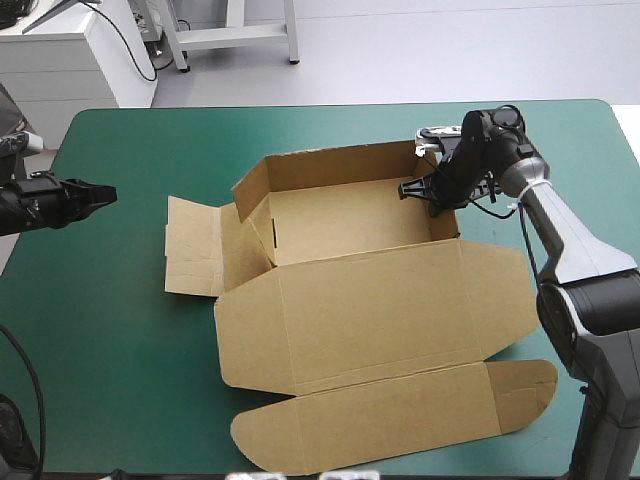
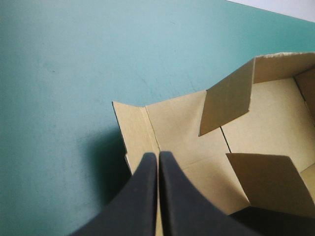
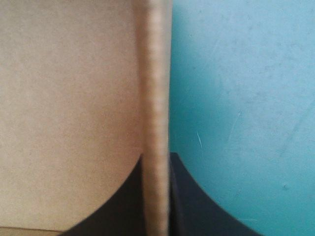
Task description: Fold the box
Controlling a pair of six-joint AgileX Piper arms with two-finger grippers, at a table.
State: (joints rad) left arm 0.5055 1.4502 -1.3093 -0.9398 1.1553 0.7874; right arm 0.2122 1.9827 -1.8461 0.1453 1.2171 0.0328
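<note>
The brown box [image 1: 370,300] lies in the middle of the teal-green cover, with its far wall and right wall raised and its wide lid flat toward the near edge. My right gripper [image 1: 432,190] is at the tray's right wall and is shut on it. In the right wrist view the board's edge [image 3: 156,98] runs straight up between the black fingers [image 3: 192,196]. My left gripper [image 1: 108,194] hovers near the table's left edge, shut and holding nothing. In the left wrist view its tip [image 2: 158,156] points at the box's flat left flap [image 2: 147,132].
The left side flap [image 1: 195,245] lies flat on the cover [image 1: 110,340]. The lid's long tuck flap [image 1: 400,420] reaches almost to the near edge. Bare cover shows left of the box and along the far edge.
</note>
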